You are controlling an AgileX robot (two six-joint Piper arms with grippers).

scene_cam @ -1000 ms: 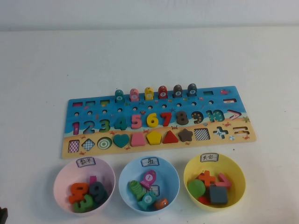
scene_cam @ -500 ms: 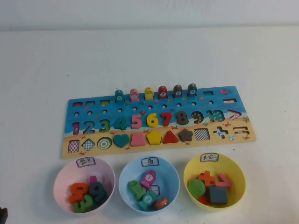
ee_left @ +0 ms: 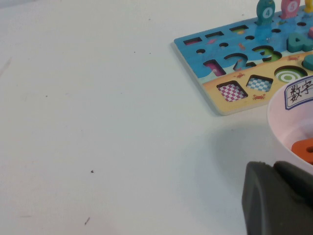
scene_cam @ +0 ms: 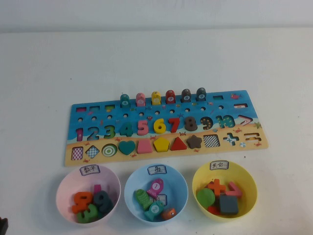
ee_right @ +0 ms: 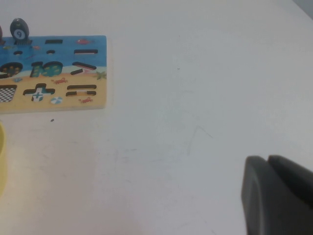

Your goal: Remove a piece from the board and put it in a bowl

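Note:
The board lies across the middle of the table, with a row of fish pegs standing along its far edge. The light blue bowl sits in front of it, in the middle of three bowls. The orange piece lies inside that bowl among other fish pegs. My left gripper is shut and empty, low beside the pink bowl, off the board's left end. My right gripper is shut and empty over bare table, to the right of the board's right end.
A pink bowl with number pieces stands left of the blue one. A yellow bowl with shapes and signs stands to its right, and its rim shows in the right wrist view. White table surrounds the board.

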